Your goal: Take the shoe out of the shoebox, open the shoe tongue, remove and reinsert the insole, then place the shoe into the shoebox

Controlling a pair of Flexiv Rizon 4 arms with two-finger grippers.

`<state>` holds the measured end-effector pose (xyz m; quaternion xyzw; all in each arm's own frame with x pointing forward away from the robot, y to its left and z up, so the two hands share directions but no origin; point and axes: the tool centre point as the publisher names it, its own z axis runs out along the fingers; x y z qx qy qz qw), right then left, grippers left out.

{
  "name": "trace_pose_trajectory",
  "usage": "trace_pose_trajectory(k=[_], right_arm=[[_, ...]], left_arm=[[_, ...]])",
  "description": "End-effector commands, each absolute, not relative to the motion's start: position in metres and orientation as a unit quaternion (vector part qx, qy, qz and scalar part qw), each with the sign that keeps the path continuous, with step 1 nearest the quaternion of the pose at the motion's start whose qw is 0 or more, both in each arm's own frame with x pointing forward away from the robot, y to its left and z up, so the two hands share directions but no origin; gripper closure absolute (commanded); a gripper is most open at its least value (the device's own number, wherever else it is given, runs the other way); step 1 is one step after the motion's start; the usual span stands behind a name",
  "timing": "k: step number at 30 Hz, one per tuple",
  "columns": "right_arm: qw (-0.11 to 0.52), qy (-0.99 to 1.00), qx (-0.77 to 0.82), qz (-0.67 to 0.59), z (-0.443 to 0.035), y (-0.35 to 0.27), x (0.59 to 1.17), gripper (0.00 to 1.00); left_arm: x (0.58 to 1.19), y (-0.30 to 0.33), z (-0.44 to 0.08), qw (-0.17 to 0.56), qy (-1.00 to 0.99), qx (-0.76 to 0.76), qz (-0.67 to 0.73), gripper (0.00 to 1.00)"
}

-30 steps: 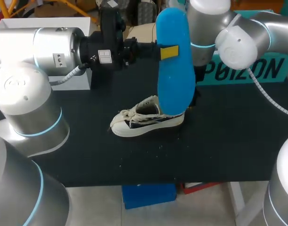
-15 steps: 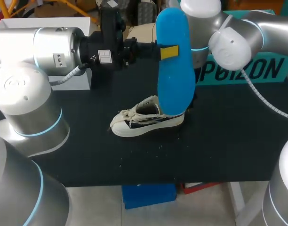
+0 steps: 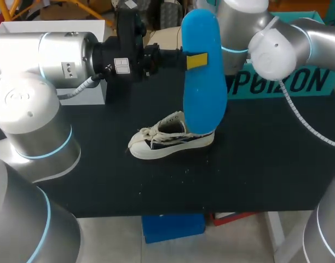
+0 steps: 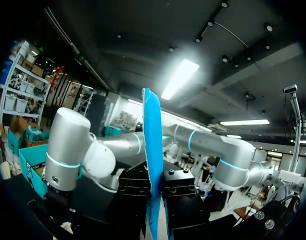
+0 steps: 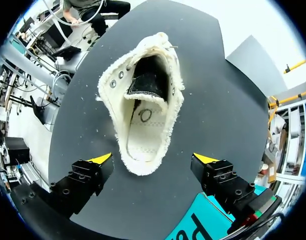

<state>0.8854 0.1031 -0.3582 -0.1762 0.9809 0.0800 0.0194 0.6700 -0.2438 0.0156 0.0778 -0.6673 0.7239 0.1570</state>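
A white canvas shoe [image 3: 170,139] stands on the black table [image 3: 102,170], toe to the left, tongue pulled open. Above its heel my left gripper [image 3: 197,60] is shut on a blue insole [image 3: 203,82], held upright in the air. In the left wrist view the insole [image 4: 153,150] shows edge-on, pinched in my left gripper [image 4: 154,200]. My right gripper [image 5: 153,159] hangs open over the shoe [image 5: 145,105], looking down into it, the heel between its yellow fingertips [image 5: 100,159] without touching. In the head view the insole hides the right gripper.
The teal shoebox [image 3: 288,82] lies at the back right of the table, its edge also near my right gripper [image 5: 193,225]. A white box [image 3: 52,27] stands at the back left behind my left arm. Bare tabletop lies in front of the shoe.
My right arm's upper joints swayed slightly left and came back. The insole, the shoe and the left arm have not moved.
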Motion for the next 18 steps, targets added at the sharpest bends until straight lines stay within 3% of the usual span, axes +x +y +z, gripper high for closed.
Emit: trace_pose_trajectory(k=[1, 18], right_arm=[[0.014, 0.974, -0.169, 0.15, -0.365, 0.094, 0.886, 0.0], [-0.01, 0.945, -0.174, 0.277, -0.385, 0.105, 0.877, 0.0]], left_arm=[[0.669, -0.245, 0.015, 0.156, -0.667, 0.079, 0.724, 1.0], [0.669, -0.245, 0.015, 0.156, -0.667, 0.079, 0.724, 1.0]])
